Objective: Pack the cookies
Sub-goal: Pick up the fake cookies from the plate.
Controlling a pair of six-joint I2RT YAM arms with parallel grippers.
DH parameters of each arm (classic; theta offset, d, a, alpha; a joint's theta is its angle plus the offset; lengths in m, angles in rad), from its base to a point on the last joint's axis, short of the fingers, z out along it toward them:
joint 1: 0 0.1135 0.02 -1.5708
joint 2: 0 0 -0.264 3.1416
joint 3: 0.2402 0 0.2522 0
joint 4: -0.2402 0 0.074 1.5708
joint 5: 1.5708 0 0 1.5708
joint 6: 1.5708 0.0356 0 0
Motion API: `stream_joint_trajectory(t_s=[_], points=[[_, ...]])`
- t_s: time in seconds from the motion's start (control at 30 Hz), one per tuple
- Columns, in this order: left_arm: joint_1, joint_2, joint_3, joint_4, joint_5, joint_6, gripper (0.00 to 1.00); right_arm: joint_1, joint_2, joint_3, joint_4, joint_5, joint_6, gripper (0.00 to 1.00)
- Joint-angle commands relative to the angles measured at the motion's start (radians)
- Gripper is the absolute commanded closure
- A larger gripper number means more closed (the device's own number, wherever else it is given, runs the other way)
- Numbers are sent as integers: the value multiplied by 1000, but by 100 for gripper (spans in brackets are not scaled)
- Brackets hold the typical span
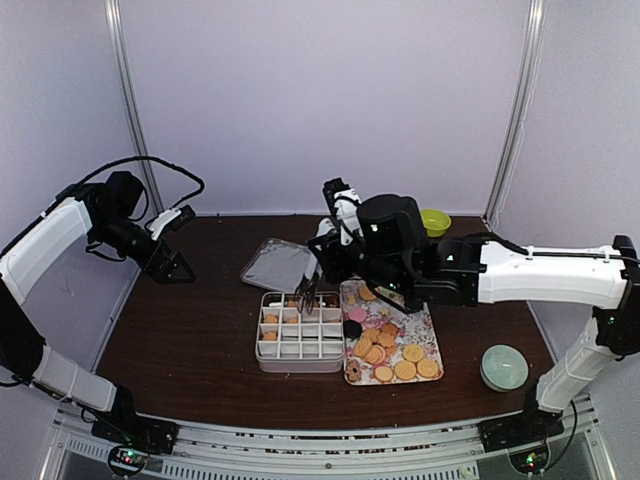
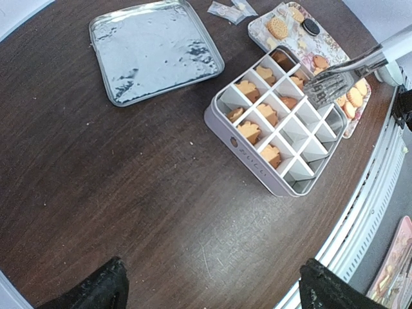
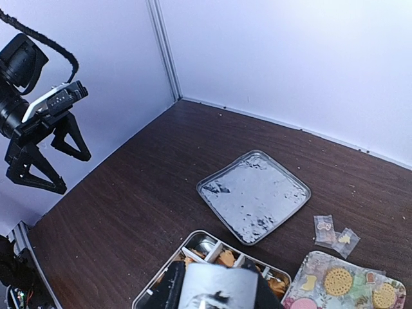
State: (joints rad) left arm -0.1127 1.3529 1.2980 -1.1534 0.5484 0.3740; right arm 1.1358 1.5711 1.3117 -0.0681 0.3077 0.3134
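Golden cookies (image 1: 405, 362), with a few pink and dark ones, lie on the floral tray (image 1: 432, 342). More cookies (image 2: 248, 131) fill several cells of the divided metal box (image 2: 257, 170), which sits left of the tray (image 2: 261, 29). My right gripper (image 1: 336, 260) is shut on metal tongs (image 2: 341, 72), whose tips hang over the box's far cells. Whether the tongs hold a cookie is not visible. In the right wrist view the tongs' handle (image 3: 222, 286) covers the jaws above the box (image 3: 209, 248). My left gripper (image 1: 170, 256) hovers open and empty over the table's left side, fingers (image 2: 103, 290) wide apart.
The box's metal lid (image 1: 278, 266) lies flat behind the box. Two small clear packets (image 3: 335, 233) lie beside the tray's far end. A green bowl (image 1: 435, 220) stands at the back and a pale round dish (image 1: 503, 367) at the front right. White walls enclose the table.
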Motion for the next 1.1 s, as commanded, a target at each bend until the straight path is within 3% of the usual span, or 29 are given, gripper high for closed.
stream_joint_trajectory(t_s=[0.0,0.47,0.9,1.07], points=[[8,-4,0,0,23,-4,5,-22,-124,-80,5,44,21,77],[8,12,9,-1,36,-4,5,-79,-483,-449,-176,219,67,75],[8,21,13,-2,39,-7,3,-81,-457,-502,-127,212,111,72],[8,18,12,-2,37,-7,3,-81,-425,-500,-107,197,114,66]])
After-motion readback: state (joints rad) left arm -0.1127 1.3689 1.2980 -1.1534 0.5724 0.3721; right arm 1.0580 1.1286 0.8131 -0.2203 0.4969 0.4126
